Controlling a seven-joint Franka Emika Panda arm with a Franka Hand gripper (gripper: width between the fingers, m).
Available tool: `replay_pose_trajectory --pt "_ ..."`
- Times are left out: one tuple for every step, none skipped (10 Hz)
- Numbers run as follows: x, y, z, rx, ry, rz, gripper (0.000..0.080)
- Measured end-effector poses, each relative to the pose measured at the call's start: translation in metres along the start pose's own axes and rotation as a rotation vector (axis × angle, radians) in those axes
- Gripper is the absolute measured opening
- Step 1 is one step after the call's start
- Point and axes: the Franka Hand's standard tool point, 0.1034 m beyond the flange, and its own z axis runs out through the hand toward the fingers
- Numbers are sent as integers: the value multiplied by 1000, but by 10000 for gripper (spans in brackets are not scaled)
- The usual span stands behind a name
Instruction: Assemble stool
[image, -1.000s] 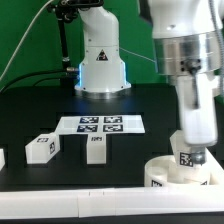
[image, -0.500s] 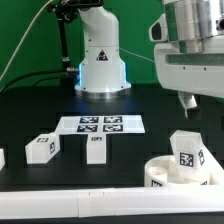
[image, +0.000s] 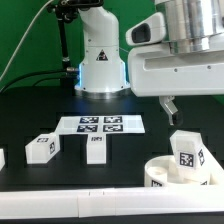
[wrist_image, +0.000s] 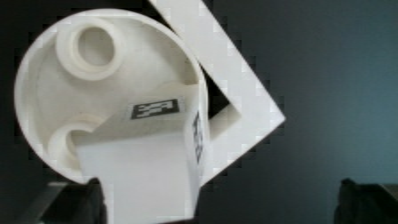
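On the black desk (image: 30, 110), our gripper (wrist_image: 217, 196) hangs with fingers spread, clasping nothing, at 12 o'clock above the round white plastic disc seat (image: 160, 176), which lies at the desk's 5 o'clock. One chunky white tagged block leg (image: 188, 150) stands in its socket, so we judge it self-supporting. Two loose white block legs (image: 42, 148) wait at 7 o'clock, likely next.
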Motion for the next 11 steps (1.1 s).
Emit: replay_pose_trajectory --pt "3 -1 -2 13 17 -33 649" --pt "4 1 -1 10 19 -105 649" --pt "5 1 -1 8 19 -158 649" --pt "5 2 -1 6 20 -236 649" --pt "5 2 -1 -4 23 -343 649" --pt "5 1 -2 -31 26 -553 649" --pt "7 0 -4 -49 26 -744 649" --pt "6 2 -1 -68 14 -900 649" --pt "3 4 4 -83 -9 -1024 649" --pt "5 4 3 -83 -5 -1042 649" --pt "6 6 3 -88 -8 -1118 649"
